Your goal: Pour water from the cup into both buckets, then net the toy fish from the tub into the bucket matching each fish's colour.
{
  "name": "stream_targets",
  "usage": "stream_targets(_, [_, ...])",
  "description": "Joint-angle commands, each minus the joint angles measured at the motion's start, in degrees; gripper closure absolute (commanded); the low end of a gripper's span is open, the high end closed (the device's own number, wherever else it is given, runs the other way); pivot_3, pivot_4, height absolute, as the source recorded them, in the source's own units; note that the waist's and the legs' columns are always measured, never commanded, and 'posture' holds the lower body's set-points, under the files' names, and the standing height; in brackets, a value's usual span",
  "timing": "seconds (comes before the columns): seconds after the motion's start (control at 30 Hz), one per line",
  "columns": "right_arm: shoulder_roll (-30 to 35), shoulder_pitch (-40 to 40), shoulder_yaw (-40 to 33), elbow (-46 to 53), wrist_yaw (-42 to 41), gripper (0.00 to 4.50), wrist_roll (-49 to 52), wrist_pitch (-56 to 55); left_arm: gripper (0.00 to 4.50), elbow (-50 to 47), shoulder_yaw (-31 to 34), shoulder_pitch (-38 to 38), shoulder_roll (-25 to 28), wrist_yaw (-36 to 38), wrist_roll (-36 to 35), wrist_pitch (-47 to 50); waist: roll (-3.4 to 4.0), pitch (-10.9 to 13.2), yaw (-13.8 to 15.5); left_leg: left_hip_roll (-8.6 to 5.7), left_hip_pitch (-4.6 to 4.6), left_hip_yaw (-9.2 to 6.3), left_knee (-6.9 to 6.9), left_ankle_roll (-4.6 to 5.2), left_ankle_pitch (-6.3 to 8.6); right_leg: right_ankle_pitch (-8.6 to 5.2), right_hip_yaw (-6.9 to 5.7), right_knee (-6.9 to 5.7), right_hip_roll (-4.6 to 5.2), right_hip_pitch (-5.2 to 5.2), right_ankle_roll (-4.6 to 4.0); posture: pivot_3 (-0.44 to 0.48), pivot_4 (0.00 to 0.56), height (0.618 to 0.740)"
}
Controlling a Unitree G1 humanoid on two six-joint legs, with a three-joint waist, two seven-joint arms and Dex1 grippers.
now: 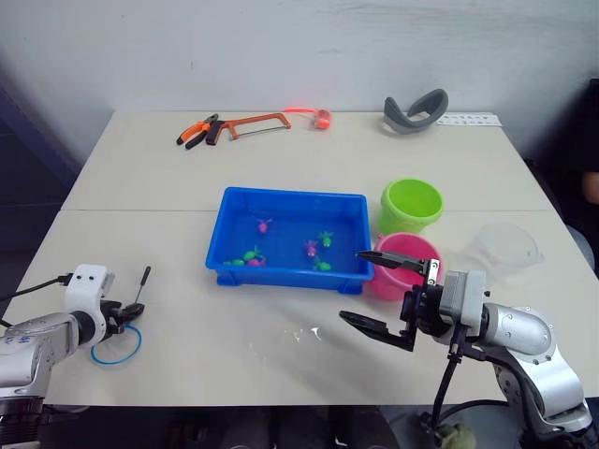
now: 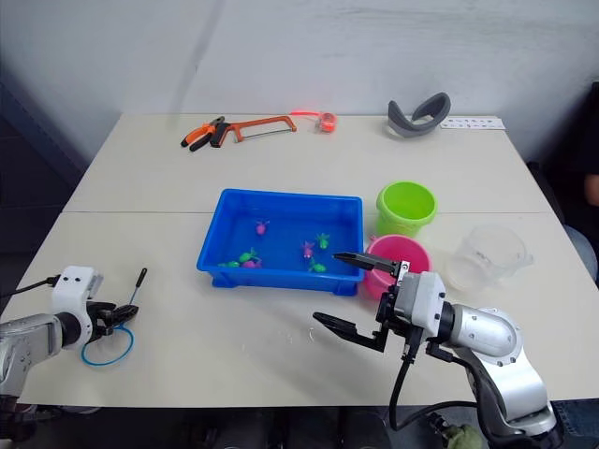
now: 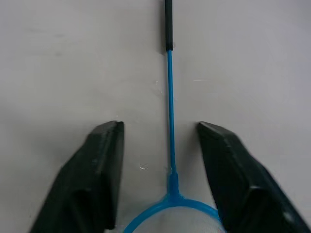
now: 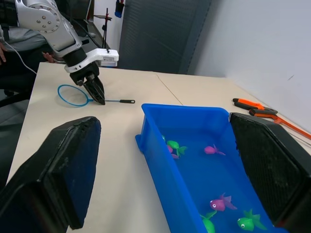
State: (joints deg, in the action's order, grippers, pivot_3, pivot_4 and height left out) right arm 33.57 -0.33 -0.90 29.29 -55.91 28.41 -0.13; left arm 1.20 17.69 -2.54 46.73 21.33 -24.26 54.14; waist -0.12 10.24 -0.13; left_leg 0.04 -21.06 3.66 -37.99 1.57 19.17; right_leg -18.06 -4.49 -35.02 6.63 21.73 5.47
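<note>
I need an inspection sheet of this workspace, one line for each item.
Surface: pale table, small wet patch near its front edge.
Job's things: blue tub holding pink and green fish; green bucket; pink bucket; cup upright; net lying flat.
Clutter: hacksaw, pliers, grey strap.
Grippers: left tool open, straddling the net's handle; right tool open, holding nothing.
Cables: black cable under right arm.
Surroundings: white wall.

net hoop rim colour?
Blue; the net shows best in the left wrist view, its rim between the left hand's open fingers.
</note>
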Motion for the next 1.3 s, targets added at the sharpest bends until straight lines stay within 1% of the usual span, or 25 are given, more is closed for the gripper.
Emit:
stream_targets(0.03, [0.4, 0.5, -2.2, 0.8, -0.1, 0.0, 0.5, -2.0, 3.41, 2.4, -2.0, 1.3, -2.1, 2.4, 0.4, 1.0, 0.14, -0.1, 0.1, 0.0, 0.01, 0.0, 0.0, 0.0, 0.0, 0.0, 0.0, 0.0, 0.0, 0.0, 0.0, 0.0, 0.15, 0.74])
stream_targets(0.1, [0.6, 0.9, -2.6, 0.7, -0.4, 0.0, 0.7, -2.3, 4.41, 2.9, -2.4, 1.9, -1.5, 4.1, 1.3, -1.2, 0.24, -0.1, 0.2, -0.01, 0.01, 0.0, 0.0, 0.01, -0.01, 0.0, 0.01, -0.01, 0.01, 0.0, 0.0, 0.0, 0.15, 0.74])
stream_targets(0.23, [1.0, 1.6, -3.3, 0.8, -1.2, 0.0, 1.1, -2.7, 4.47, 4.4, -1.9, 2.9, 0.4, 7.8, 2.8, -6.5, 0.27, -0.2, 0.0, -0.01, 0.01, 0.0, 0.0, 0.01, -0.01, 0.0, 0.01, 0.0, 0.01, 0.0, 0.0, 0.0, 0.15, 0.74])
stream_targets(0.3, [1.4, 2.0, -3.8, 1.0, -1.6, 0.0, 1.9, -2.2, 4.47, 3.0, 1.2, 2.4, -0.4, 12.4, 1.1, -14.8, 0.28, -0.1, 0.0, 0.0, 0.01, 0.0, 0.0, 0.01, -0.01, 0.0, 0.01, 0.01, 0.02, 0.0, 0.0, 0.0, 0.15, 0.74])
stream_targets(0.37, [1.9, 2.2, -3.7, 1.4, -2.1, 0.0, 3.3, -0.9, 4.47, -0.3, 4.4, 1.8, -1.2, 18.7, -1.6, -23.7, 0.22, -0.1, 0.1, 0.01, -0.06, -0.01, 0.0, 0.01, -0.01, 0.0, 0.01, 0.03, 0.02, 0.05, 0.0, 0.0, 0.15, 0.74])
stream_targets(0.43, [2.3, 2.1, -2.9, 2.2, -2.2, 0.0, 5.5, 1.3, 4.47, -4.0, 6.2, 2.0, -0.9, 25.1, -3.6, -30.4, -0.09, 0.0, 0.1, 0.01, -0.14, -0.07, -0.02, 0.0, -0.01, 0.0, -0.01, 0.04, 0.04, 0.09, -0.01, 0.0, 0.15, 0.74])
stream_targets(0.53, [3.4, 1.0, -1.0, 3.5, -2.9, 0.0, 8.3, 5.4, 4.47, -9.4, 7.7, 2.2, 0.6, 33.0, -6.3, -35.8, -0.1, 0.0, -0.1, 0.03, -0.14, -0.07, -0.02, 0.0, -0.01, 0.0, -0.01, 0.11, 0.04, 0.06, -0.01, 0.0, 0.15, 0.74])
stream_targets(0.57, [3.9, 0.2, -0.4, 3.9, -2.7, 0.0, 9.4, 7.7, 4.47, -11.2, 7.4, 2.6, 2.6, 35.4, -6.6, -35.3, -0.07, 0.0, -0.2, 0.02, -0.14, -0.06, -0.02, 0.01, -0.01, 0.0, -0.01, 0.14, 0.05, 0.06, -0.01, 0.0, 0.15, 0.74])
stream_targets(0.67, [6.5, -3.6, 0.8, 4.4, -2.8, 0.0, 11.7, 14.1, 4.47, -15.5, 3.9, 1.8, 8.8, 44.0, -6.4, -36.4, 0.04, 0.1, -0.9, 0.05, -0.12, -0.05, 0.0, 0.01, -0.01, -0.01, -0.02, 0.13, 0.04, 0.07, -0.02, 0.0, 0.15, 0.74])
stream_targets(0.73, [9.1, -6.9, 2.0, 4.6, -3.3, 0.0, 11.7, 18.4, 4.47, -18.6, 0.2, -1.7, 12.0, 47.8, -8.8, -33.5, 0.26, 0.2, -1.0, 0.03, -0.12, -0.05, 0.0, 0.04, -0.03, -0.02, -0.02, 0.14, 0.04, 0.05, -0.03, 0.0, 0.15, 0.74])
stream_targets(0.83, [11.1, -12.7, 3.9, 4.2, -2.4, 0.0, 11.9, 24.6, 4.47, -22.2, -7.5, -7.0, 17.2, 52.8, -8.6, -28.8, 0.28, 0.3, -1.0, 0.02, -0.13, -0.09, -0.02, 0.07, -0.05, -0.02, -0.04, 0.13, 0.05, 0.04, -0.03, 0.0, 0.15, 0.74])
stream_targets(0.87, [11.8, -14.9, 5.1, 4.1, -2.8, 0.0, 12.4, 27.0, 4.47, -23.4, -10.8, -10.0, 18.3, 54.0, -8.3, -26.8, 0.32, 0.3, -1.1, 0.01, -0.15, -0.1, -0.02, 0.07, -0.05, -0.02, -0.04, 0.13, 0.05, 0.04, -0.03, 0.0, 0.15, 0.74])
stream_targets(0.93, [12.2, -18.2, 6.8, 3.8, -2.4, 0.0, 12.9, 31.2, 4.47, -24.4, -17.3, -16.4, 18.4, 53.8, -6.2, -22.9, 0.34, 0.3, -1.1, 0.0, -0.16, -0.09, -0.01, 0.07, -0.05, -0.02, -0.04, 0.14, 0.05, 0.06, -0.03, 0.0, 0.15, 0.74])
stream_targets(0.97, [12.4, -19.3, 7.5, 4.0, -2.6, 0.0, 13.9, 33.5, 4.47, -24.6, -19.9, -18.9, 18.1, 54.8, -5.2, -22.7, 0.34, 0.3, -1.1, -0.01, -0.18, -0.09, -0.01, 0.08, -0.05, -0.01, -0.05, 0.12, 0.03, 0.06, -0.03, 0.0, 0.15, 0.74])
stream_targets(1.07, [11.1, -21.9, 9.2, 4.3, -1.2, 0.0, 13.6, 36.7, 4.47, -25.3, -26.0, -25.0, 15.3, 54.9, -3.0, -21.4, 0.33, 0.3, -1.1, -0.01, -0.25, -0.07, -0.04, 0.14, -0.09, 0.0, -0.08, -0.08, -0.05, 0.07, -0.01, 0.0, 0.15, 0.74])
stream_targets(1.17, [10.6, -22.7, 10.2, 4.4, -1.1, 0.0, 12.8, 38.0, 4.47, -25.3, -28.7, -27.8, 13.4, 54.0, -1.5, -20.1, 0.24, 0.4, -1.2, -0.02, -0.37, -0.01, -0.16, 0.21, -0.14, 0.02, -0.11, -0.09, -0.1, 0.1, 0.04, 0.0, 0.15, 0.74])
stream_targets(1.23, [10.7, -22.9, 10.9, 4.5, -1.1, 0.0, 12.5, 39.1, 4.47, -25.1, -30.4, -28.7, 13.3, 54.6, 0.2, -20.2, 0.21, 0.4, -1.2, -0.05, -0.46, 0.03, -0.19, 0.25, -0.15, 0.05, -0.11, -0.1, -0.12, 0.18, 0.1, 0.0, 0.15, 0.74])
stream_targets(1.3, [10.8, -23.5, 11.8, 4.4, -0.7, 0.0, 12.0, 40.5, 4.47, -24.8, -31.2, -30.3, 11.8, 53.2, 0.1, -17.8, 0.19, 0.4, -1.1, -0.05, -0.51, 0.04, -0.22, 0.27, -0.16, 0.07, -0.11, -0.1, -0.13, 0.22, 0.13, 0.0, 0.15, 0.74])
